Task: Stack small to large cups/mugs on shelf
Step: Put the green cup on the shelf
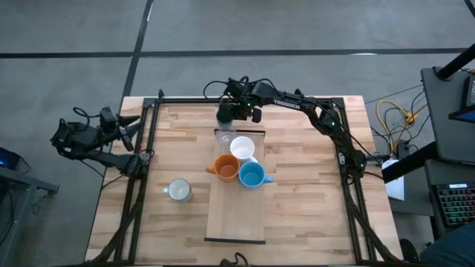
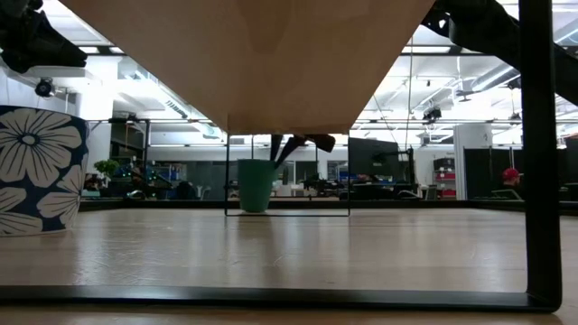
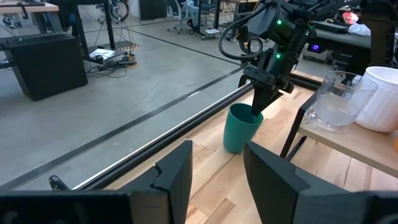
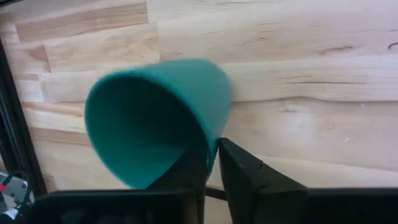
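The dark green cup [image 1: 225,116] stands on its base on the table, just beyond the far end of the shelf [image 1: 236,215], and my right gripper [image 4: 211,180] is closed over its rim. The raised shelf carries a clear glass [image 1: 224,138], a white mug [image 1: 242,147], an orange mug [image 1: 226,167] and a light blue mug [image 1: 251,176]. A pale mug [image 1: 179,190] sits on the table left of the shelf. My left gripper [image 3: 217,174] waits open off the table's left edge. My right gripper pinches the green cup's wall at the rim [image 4: 211,149], one finger inside the cup [image 4: 186,171] and one outside [image 4: 249,174]. The fingers slant down from the far right. The cup's base rests on the table [image 3: 235,148].
The shelf stands on dark legs [image 3: 292,140] above the tabletop, its underside [image 2: 271,63] filling the top of the low view. A black frame [image 1: 148,148] runs along the table's sides. The near half of the shelf is bare board.
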Motion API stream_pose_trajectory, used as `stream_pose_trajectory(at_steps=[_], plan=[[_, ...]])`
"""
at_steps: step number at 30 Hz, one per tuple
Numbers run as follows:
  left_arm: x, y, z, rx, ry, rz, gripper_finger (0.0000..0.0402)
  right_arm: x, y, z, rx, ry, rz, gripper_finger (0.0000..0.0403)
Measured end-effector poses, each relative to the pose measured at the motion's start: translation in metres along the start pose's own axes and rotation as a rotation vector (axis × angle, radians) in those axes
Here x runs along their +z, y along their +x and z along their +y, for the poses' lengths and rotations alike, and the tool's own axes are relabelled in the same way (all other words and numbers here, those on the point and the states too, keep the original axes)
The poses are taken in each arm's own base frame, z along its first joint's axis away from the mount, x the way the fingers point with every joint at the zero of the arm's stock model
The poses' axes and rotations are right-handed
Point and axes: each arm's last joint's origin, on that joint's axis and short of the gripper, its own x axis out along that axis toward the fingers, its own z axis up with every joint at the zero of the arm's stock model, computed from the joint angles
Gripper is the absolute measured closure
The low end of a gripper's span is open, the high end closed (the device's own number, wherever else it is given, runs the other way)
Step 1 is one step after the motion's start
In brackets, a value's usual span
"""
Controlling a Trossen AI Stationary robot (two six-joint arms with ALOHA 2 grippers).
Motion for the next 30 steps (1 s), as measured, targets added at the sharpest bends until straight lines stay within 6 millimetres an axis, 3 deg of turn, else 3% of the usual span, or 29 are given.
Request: stream_pose_trajectory(at_steps=[3,9,14,22,30], plan=[[0.0,0.0,0.0,0.0,0.0,0.0,0.0272,0.0,0.0,0.0,0.0,-0.02,0.0,0.0387],[0.0,0.0,0.0,0.0,0.0,0.0,0.0272,0.002,-0.003,-0.001,-0.012,-0.07,0.002,0.0393],[0.0,0.0,0.0,0.0,0.0,0.0,0.0272,0.009,-0.02,-0.007,-0.118,-0.115,-0.042,0.0394],[0.0,0.0,0.0,0.0,0.001,0.001,0.0272,0.049,-0.079,-0.026,-0.25,-0.127,-0.172,0.0394],[0.0,0.0,-0.001,-0.012,0.001,0.006,0.0272,0.067,-0.166,-0.057,-0.326,-0.183,-0.165,0.0394]])
